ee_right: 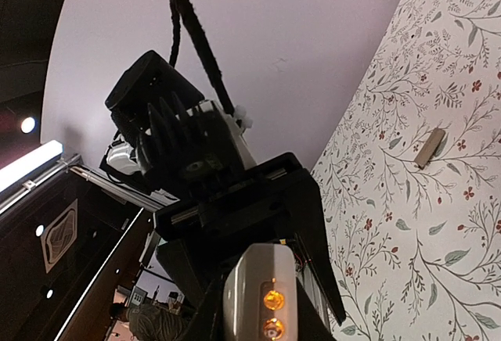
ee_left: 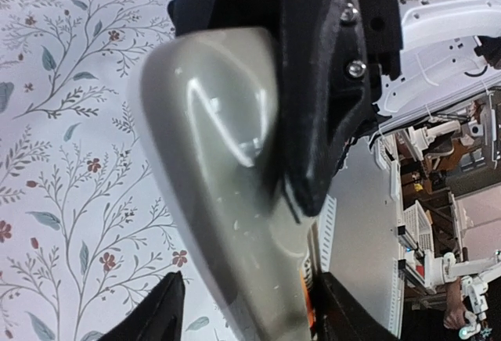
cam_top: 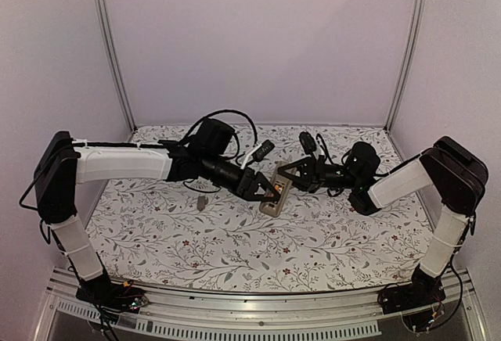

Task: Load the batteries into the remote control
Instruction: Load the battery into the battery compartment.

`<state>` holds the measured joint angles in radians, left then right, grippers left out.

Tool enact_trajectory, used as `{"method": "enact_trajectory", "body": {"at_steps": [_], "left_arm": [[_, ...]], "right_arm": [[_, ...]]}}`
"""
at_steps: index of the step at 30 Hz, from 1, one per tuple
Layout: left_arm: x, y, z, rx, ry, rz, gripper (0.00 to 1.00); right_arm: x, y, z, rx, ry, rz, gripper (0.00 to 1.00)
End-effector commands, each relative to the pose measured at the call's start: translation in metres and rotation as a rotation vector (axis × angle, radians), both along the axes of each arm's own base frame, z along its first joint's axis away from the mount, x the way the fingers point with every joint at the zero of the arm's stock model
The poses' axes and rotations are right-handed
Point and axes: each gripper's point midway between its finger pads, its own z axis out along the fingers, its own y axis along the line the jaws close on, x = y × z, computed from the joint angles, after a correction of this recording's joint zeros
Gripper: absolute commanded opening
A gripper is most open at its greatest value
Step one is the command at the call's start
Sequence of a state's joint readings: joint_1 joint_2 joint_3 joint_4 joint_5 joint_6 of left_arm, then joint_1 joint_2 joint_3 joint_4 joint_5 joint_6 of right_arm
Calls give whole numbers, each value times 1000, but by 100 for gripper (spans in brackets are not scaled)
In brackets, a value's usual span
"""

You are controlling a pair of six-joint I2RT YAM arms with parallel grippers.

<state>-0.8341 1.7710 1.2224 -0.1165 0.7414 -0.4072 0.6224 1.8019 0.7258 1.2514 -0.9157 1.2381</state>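
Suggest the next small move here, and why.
Probably lower the remote control onto the table before either claw opens. Two orange batteries show in its bay, and it appears lifted off the cloth between the left claw and the right claw. I cannot tell which claw bears it, so a release in mid-air might drop it.

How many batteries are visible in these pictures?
2. In the right wrist view, one battery sits just above the other battery, both inside the end of the remote control. More may be hidden.
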Motion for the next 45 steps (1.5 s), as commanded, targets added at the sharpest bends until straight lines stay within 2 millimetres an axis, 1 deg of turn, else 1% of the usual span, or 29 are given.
{"method": "enact_trajectory", "body": {"at_steps": [1,4,7,12,16,19,21,25,29,32,34,37,40,41,42,43,45], "left_arm": [[23,8,15,5,-126,104,64],[23,13,28,-12,-149,124,66],[20,13,31,-14,-141,117,64],[13,16,21,14,-129,97,55],[2,18,9,57,-155,53,54],[-5,21,-6,121,-165,34,45],[-5,26,-15,163,-177,31,41],[-3,38,-29,248,-215,42,41],[-2,43,-34,284,-231,39,42],[-1,47,-39,326,-247,37,45],[0,50,-39,340,-257,47,48],[11,58,-31,337,-296,122,63],[30,76,-23,343,-324,252,73],[38,86,-23,359,-318,304,74],[47,98,-25,384,-312,364,75],[57,111,-28,417,-305,433,75],[75,143,-38,502,-271,570,75]], "right_arm": [[-24,7,47,121,-98,65,0],[-21,8,43,107,-84,56,0],[-18,9,37,75,-74,39,0],[-16,9,37,42,-95,13,0],[-13,9,36,19,-104,-7,0],[-11,8,39,22,-116,-17,0],[-9,7,41,22,-121,-23,0],[-6,3,47,28,-132,-37,0],[-6,1,52,34,-142,-40,0],[-6,0,53,35,-143,-41,0],[-3,-3,52,29,-138,-56,0],[10,-11,39,-14,-113,-110,0],[24,-23,25,-73,-96,-170,0],[28,-27,18,-102,-82,-189,0],[30,-31,16,-129,-98,-209,0],[32,-34,9,-164,-101,-228,0],[35,-39,5,-215,-126,-257,0]]}}
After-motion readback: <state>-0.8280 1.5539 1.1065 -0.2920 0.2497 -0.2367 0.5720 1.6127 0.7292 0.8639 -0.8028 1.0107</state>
